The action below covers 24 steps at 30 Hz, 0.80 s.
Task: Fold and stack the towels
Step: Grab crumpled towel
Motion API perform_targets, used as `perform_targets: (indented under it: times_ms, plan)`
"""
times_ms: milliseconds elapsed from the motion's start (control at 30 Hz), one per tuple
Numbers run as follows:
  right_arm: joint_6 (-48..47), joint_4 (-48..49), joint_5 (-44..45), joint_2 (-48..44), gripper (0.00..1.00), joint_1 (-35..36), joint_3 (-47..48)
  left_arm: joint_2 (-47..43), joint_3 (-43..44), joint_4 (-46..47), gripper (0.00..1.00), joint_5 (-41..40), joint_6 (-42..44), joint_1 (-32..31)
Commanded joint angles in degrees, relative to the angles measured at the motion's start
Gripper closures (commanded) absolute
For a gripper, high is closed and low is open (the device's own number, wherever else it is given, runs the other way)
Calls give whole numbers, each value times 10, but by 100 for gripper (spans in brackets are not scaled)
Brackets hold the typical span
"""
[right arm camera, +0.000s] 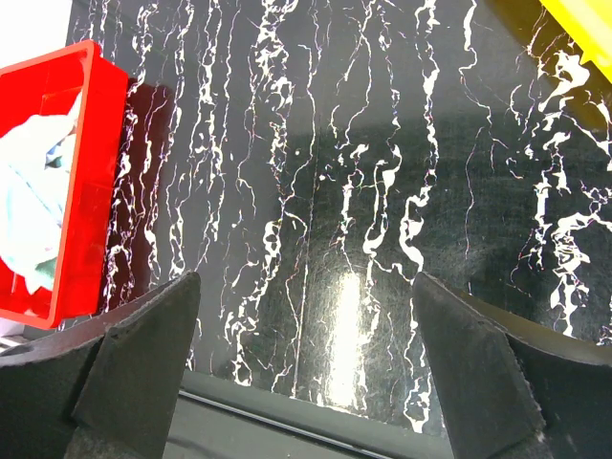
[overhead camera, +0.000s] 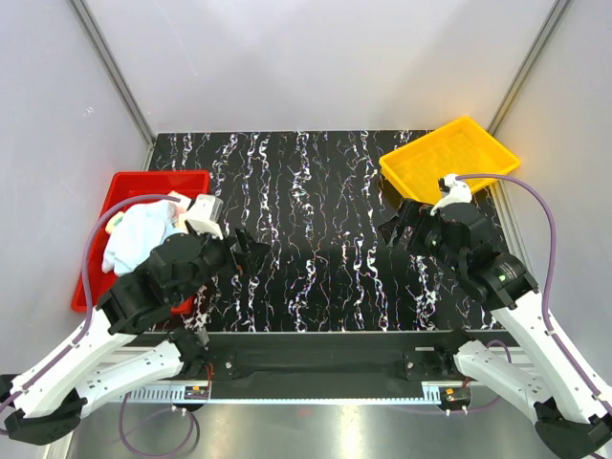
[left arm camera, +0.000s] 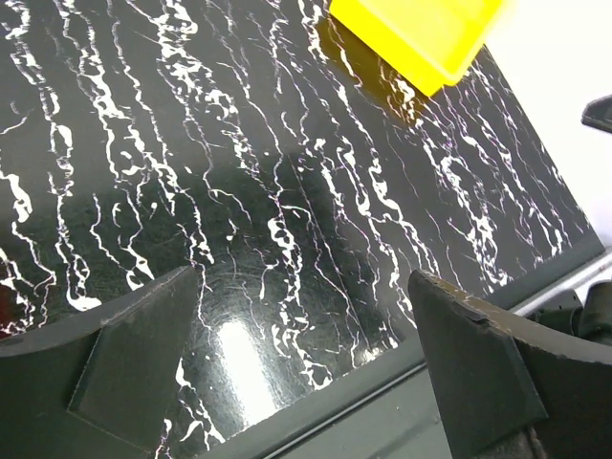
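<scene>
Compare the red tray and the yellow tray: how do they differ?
The red tray sits at the left edge of the table, the yellow tray at the far right corner. The red tray holds crumpled towels; the yellow tray looks empty. Both are shallow rectangular trays.

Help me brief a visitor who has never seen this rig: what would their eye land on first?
First, the bright red plastic tray at the left edge, holding crumpled soft pale-blue cloth towels, and the yellow plastic tray at the far right corner. Between them lies the black, white-veined marble-look table, with the left claw and right claw both open above it.
</scene>
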Motion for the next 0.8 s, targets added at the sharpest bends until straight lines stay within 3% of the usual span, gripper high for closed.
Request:
perform_targets:
  times_ms: [0, 133, 267, 400, 533, 633, 767]
  plan:
    - [7, 14, 1, -10, 0, 4, 6, -4, 15, 2, 1, -71, -28, -1]
    - [9, 24, -12, -20, 0, 5, 0, 11, 51, -63, 1, -280, -44, 3]
    - [14, 36, -35, -31, 0, 4, -16, 21, 88, -138, 2, -366, -34, 86]
    - [14, 54, -64, -38, 0, 4, -34, 11, 72, -96, 2, -311, 36, 206]
    - [8, 57, -76, -40, 0, 4, -35, 69, 60, -86, 2, -217, 67, 323]
    - [-4, 56, -94, -48, 0, 4, -35, 147, 63, -96, 12, -117, 80, 462]
    - [-6, 59, -104, -63, 0, 4, -40, 226, 58, -89, 20, -11, 85, 560]
